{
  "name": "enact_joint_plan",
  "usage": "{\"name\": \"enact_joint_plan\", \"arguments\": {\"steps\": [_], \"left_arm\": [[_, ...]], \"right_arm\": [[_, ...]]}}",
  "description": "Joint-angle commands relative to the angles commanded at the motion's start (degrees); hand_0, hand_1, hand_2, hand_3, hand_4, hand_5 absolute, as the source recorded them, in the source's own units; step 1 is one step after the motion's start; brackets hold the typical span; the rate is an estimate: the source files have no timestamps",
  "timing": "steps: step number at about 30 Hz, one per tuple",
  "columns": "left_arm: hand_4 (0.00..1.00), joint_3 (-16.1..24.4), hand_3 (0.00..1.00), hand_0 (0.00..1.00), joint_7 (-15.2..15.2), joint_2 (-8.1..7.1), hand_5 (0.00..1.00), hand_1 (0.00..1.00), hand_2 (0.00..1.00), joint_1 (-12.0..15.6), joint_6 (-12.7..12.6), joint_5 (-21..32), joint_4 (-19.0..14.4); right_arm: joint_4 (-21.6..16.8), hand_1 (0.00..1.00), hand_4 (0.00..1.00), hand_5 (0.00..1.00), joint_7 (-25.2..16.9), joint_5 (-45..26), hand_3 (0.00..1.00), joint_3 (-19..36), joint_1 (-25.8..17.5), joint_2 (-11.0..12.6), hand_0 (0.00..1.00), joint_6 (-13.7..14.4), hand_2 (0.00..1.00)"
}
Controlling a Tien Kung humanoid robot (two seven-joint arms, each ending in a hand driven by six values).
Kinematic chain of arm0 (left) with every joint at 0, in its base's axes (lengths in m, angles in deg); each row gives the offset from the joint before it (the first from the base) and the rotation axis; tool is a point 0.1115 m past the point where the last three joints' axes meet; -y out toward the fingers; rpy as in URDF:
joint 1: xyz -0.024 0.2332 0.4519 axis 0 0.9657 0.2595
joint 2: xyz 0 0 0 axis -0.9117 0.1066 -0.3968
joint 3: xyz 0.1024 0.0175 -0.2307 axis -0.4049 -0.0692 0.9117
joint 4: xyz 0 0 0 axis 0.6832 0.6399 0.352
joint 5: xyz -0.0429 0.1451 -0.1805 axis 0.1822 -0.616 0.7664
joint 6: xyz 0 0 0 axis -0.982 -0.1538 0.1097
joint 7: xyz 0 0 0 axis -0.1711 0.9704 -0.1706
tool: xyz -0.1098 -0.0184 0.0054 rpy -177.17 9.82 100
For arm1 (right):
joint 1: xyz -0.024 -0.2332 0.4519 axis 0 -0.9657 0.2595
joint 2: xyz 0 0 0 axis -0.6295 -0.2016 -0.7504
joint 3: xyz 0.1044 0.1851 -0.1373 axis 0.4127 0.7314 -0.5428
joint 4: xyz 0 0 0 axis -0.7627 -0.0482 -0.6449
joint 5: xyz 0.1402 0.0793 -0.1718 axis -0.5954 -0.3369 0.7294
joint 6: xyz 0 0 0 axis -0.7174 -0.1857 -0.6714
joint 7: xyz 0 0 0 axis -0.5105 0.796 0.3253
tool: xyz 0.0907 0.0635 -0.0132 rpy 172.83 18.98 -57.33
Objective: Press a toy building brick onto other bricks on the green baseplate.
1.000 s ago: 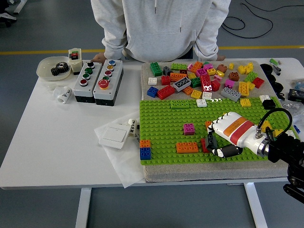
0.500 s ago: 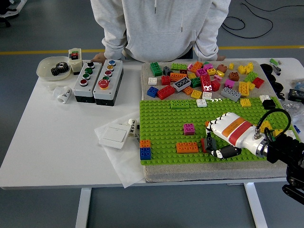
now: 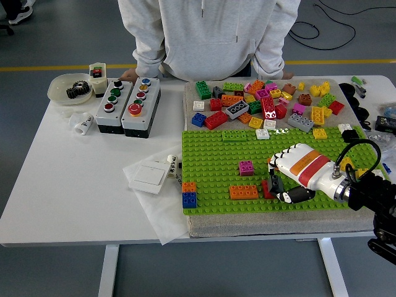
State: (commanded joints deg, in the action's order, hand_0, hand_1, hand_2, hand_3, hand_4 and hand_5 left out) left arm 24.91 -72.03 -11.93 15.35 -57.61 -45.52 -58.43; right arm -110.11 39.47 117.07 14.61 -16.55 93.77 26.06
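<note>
I see my right hand [image 3: 286,179] low over the green baseplate [image 3: 216,161], its fingers curled around a dark grey brick over a red brick [image 3: 266,189] that sits on the baseplate just right of the long orange brick [image 3: 244,192], though I cannot tell if they really clamp it.

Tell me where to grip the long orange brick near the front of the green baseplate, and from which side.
Grip the long orange brick across its two long side faces, coming straight down from above. It lies flat and studs up on the green baseplate, with bare studs in front and behind. The right hand is close off its right end, so that end is probably crowded.
</note>
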Motion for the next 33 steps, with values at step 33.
{"name": "enact_joint_plan", "arguments": {"steps": [33], "left_arm": [[0.613, 0.37, 0.585, 0.783, -0.07, -0.13, 0.626, 0.774, 0.785, -0.40, -0.17, -0.07, 0.00]], "right_arm": [[-8.22, 0.612, 0.836, 0.415, 1.70, -0.43, 0.598, 2.15, -1.15, 1.16, 0.529, 1.55, 0.722]]}}
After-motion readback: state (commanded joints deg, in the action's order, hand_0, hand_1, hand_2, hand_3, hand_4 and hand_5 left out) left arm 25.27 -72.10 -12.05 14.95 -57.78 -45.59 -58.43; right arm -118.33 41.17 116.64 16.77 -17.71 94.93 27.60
